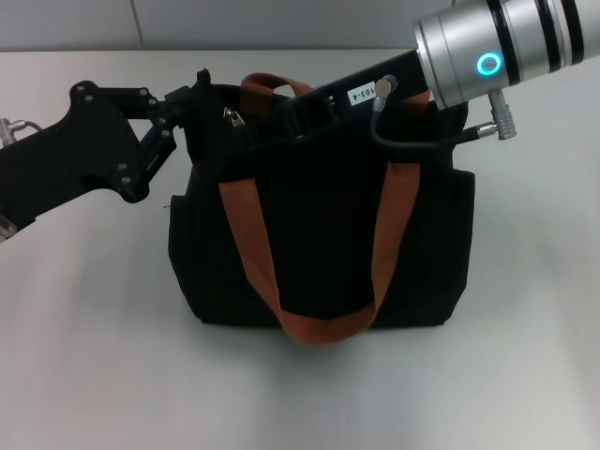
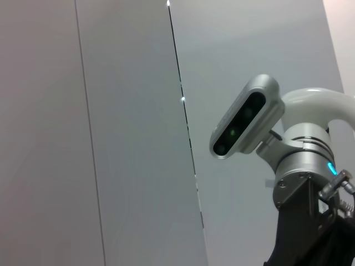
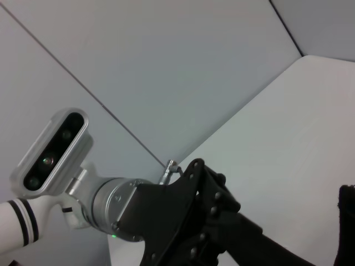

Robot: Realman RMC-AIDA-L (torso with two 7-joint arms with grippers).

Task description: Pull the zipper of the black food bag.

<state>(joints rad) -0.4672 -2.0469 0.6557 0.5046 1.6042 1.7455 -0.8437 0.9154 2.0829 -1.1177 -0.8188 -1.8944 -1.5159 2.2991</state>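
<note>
The black food bag (image 1: pixel 319 244) stands upright in the middle of the white table, with two orange-brown handles (image 1: pixel 248 234); one hangs down its front. The small silver zipper pull (image 1: pixel 232 118) shows at the top left of the bag's opening. My left gripper (image 1: pixel 199 89) reaches in from the left and is at the bag's top left corner. My right gripper (image 1: pixel 272 114) reaches from the upper right across the bag's top, its tip just right of the pull, black against the black fabric. The right wrist view shows the left arm's black gripper body (image 3: pixel 188 221).
The white table (image 1: pixel 84 328) runs around the bag on all sides, with a grey wall (image 1: pixel 281 23) behind. The right arm's silver wrist (image 1: pixel 487 52) hangs over the bag's back right corner. The left wrist view shows only the wall and that wrist (image 2: pixel 299 166).
</note>
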